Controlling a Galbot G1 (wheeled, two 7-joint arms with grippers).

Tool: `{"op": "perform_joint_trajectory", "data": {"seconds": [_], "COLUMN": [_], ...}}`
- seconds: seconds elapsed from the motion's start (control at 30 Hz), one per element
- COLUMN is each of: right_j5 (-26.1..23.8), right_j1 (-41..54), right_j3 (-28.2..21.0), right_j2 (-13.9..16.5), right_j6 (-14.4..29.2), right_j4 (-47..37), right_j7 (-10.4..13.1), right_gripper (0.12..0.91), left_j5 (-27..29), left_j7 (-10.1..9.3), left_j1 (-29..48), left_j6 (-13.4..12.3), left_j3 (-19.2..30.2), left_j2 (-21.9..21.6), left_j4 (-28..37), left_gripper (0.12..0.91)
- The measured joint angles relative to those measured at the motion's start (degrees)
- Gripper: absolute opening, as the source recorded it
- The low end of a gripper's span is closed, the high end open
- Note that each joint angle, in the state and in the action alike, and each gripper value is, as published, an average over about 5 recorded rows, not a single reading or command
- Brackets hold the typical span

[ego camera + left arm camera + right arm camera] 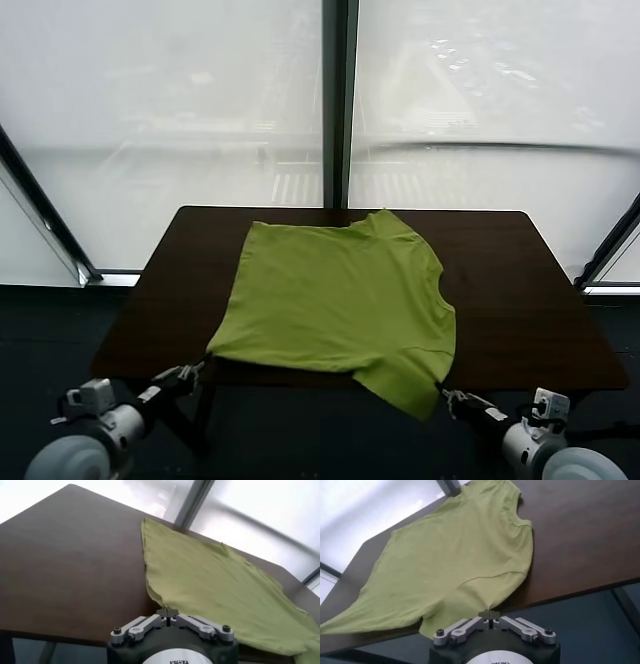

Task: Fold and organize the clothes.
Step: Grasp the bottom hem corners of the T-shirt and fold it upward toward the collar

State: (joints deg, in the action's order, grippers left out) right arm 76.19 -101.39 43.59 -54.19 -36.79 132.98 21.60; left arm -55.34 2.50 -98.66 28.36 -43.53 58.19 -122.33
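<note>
2 grippers work at the near edge of the table [520, 300], 1 at each near corner of the T-shirt [340, 300]. The T-shirt is lime green and lies spread on the dark brown table, with its far part reaching toward the window [330, 100]. Its near right part, a sleeve, hangs over the table edge. The left gripper [197, 368] is closed, and its tips pinch the near left corner of the cloth right at the edge; in the left wrist view the fingers [150, 624] meet at that corner. The right gripper [448, 394] is also closed, just off the edge, and it nips the tip of the hanging sleeve. In the right wrist view the cloth comes down to a point between its tips.
</note>
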Motion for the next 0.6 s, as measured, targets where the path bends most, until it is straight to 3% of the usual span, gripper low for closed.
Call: {"op": "perform_joint_trajectory", "data": {"seconds": [0.27,0.6], "right_j5": [2.67,3.07], "right_j1": [6.00,22.60], "right_j3": [-1.04,-6.34], "right_j2": [1.69,3.67], "right_j6": [-0.73,-0.42], "right_j4": [-2.89,-11.89], "right_j7": [1.77,1.84], "right_gripper": [0.139,0.139], "left_j5": [-3.35,-5.27], "left_j7": [-1.46,-3.90], "left_j1": [-1.83,3.90], "left_j6": [0.39,1.32], "left_j3": [-2.40,-0.61], "left_j2": [1.02,2.72], "left_j4": [-1.64,-1.02], "left_gripper": [0.149,0.149]}}
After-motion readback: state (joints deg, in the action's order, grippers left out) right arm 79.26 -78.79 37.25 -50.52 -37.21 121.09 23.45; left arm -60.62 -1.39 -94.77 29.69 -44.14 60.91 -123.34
